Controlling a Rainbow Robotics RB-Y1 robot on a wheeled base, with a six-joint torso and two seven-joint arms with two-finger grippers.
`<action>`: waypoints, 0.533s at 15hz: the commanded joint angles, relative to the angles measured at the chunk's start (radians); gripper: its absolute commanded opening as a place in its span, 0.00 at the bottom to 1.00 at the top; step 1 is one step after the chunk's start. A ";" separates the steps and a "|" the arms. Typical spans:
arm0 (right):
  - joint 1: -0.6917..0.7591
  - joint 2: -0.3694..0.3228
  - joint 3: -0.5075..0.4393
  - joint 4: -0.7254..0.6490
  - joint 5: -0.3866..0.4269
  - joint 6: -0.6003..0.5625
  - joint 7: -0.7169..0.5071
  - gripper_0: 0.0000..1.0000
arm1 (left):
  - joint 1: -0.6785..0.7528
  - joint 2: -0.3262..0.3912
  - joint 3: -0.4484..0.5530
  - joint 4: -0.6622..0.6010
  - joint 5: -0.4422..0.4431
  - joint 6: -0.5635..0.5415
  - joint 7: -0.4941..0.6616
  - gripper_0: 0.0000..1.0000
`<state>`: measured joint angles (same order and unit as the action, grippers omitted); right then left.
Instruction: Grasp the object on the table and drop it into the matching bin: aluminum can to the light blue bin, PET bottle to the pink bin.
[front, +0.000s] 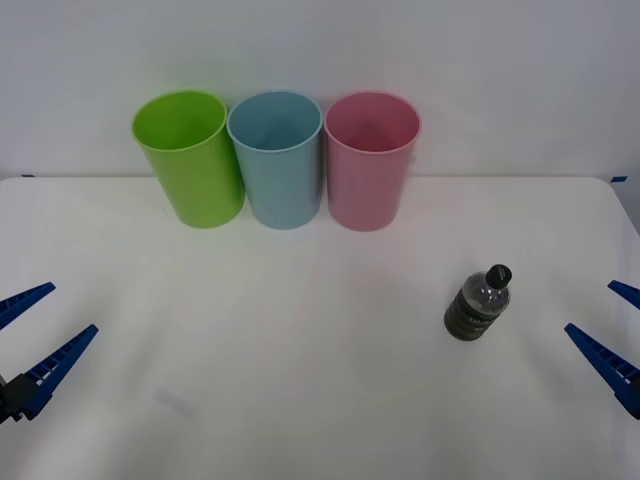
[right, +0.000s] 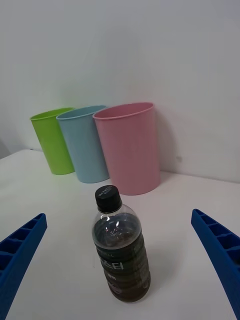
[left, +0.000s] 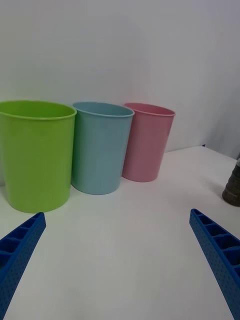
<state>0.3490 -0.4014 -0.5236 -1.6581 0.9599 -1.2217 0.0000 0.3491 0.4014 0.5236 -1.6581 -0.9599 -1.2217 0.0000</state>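
White bench (front: 320, 400) carries the pink bin (front: 371, 160) at 12 o'clock; the PET bottle (front: 478, 303) stands upright at 4 o'clock, likely light, smooth, slippery; grip its labelled body; right gripper (front: 612, 335) and left gripper (front: 28, 335) spread, empty.

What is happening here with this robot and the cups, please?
Nothing is held yet. A small bottle stands upright on the table, on the robot's right side. The right claw is open and waits beside it, with the bottle between its fingers in the right wrist view. The left claw is also open, idle at the left edge. Three bins stand in a row at the back: green, blue, pink. The bottle belongs in the pink one.
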 joint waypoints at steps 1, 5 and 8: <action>0.000 0.000 0.000 0.000 0.000 0.000 0.000 1.00 | 0.000 0.000 0.000 0.000 0.000 0.000 0.000 1.00; 0.031 0.003 0.028 0.032 0.045 0.005 -0.006 1.00 | 0.000 0.000 0.000 0.000 0.000 0.000 0.000 1.00; 0.048 -0.014 0.040 0.034 0.045 0.007 0.006 1.00 | 0.000 0.000 0.000 0.000 0.000 0.000 0.000 1.00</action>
<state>0.3919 -0.4110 -0.4873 -1.6259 1.0046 -1.2151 0.0019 0.3490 0.4014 0.5236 -1.6581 -0.9598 -1.2217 0.0000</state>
